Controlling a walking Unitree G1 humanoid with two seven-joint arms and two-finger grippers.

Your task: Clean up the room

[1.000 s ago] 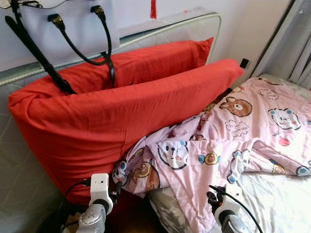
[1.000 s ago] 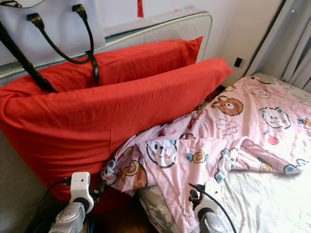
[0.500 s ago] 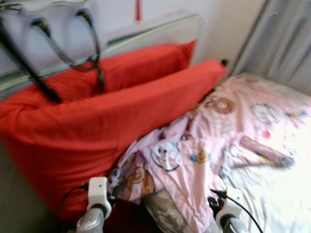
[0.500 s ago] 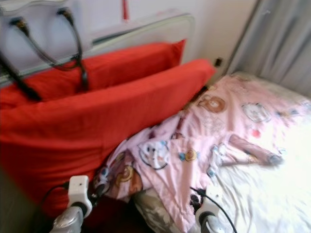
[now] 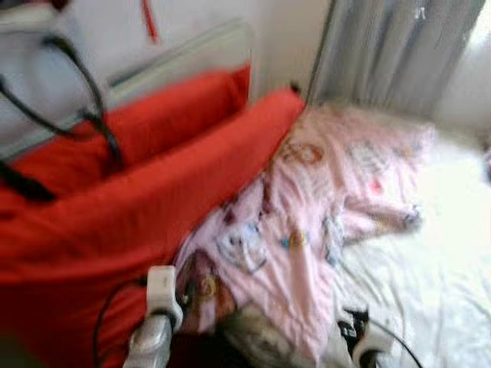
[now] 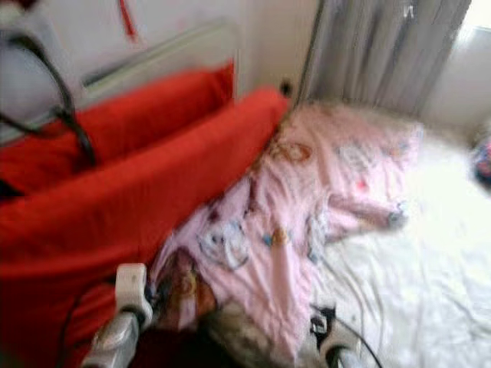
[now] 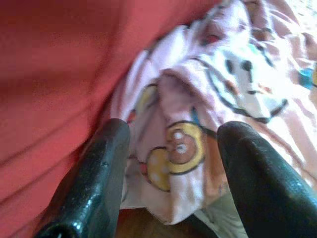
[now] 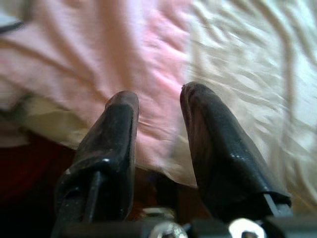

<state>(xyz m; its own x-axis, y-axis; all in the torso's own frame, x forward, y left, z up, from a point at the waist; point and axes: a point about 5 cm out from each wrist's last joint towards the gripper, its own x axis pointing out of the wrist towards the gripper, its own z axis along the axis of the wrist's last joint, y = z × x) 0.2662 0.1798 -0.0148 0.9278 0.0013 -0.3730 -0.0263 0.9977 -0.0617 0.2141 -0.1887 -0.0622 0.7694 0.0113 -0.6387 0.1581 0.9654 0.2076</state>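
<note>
A rumpled pink cartoon-print blanket (image 5: 322,207) lies across the bed (image 5: 437,284), its near end bunched against a folded red pad (image 5: 146,207) that leans at the bed's head edge. The left hand (image 7: 171,163) hangs spread, holding nothing, close over that bunched corner beside the pad. The right hand (image 8: 158,134) is also spread, hovering where the blanket's edge meets the white sheet (image 8: 247,64).

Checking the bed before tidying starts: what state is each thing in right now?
pink quilt: crumpled, bunched against the pad
folded red pad: propped upright against the headboard
white sheet: wrinkled, uncovered
grey curtain: drawn shut
handbag strap: hanging over the pad's rear half
left gripper: open, quilt edge beyond its fingers
right gripper: open, over the quilt and sheet
</note>
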